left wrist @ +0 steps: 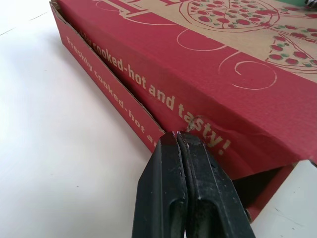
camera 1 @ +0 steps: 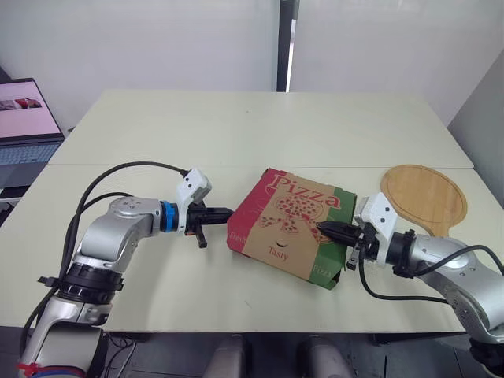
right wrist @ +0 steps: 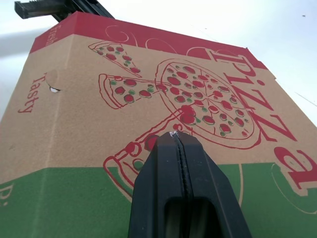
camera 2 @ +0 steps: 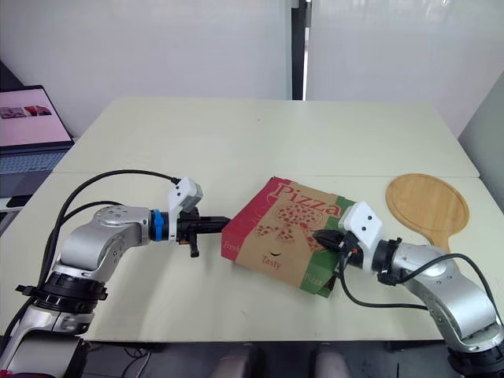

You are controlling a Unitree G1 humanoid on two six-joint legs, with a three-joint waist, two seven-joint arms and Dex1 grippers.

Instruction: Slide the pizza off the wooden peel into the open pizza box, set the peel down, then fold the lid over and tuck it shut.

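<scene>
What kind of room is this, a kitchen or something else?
Most likely an office or lab room rather than a kitchen: two plain pale tables pushed together, an open laptop off to the left, and bare white wall panels behind. The pizza box and wooden peel look like props.

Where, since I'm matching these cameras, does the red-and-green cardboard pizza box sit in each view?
Left eye view: the red, green and brown cardboard pizza box lies centre, between left gripper and right gripper.
Right eye view: centre too.
Left wrist view: its red side, against shut fingers.
Right wrist view: its lid.
Shared landmark: the lid's printed pizza drawing.
</scene>
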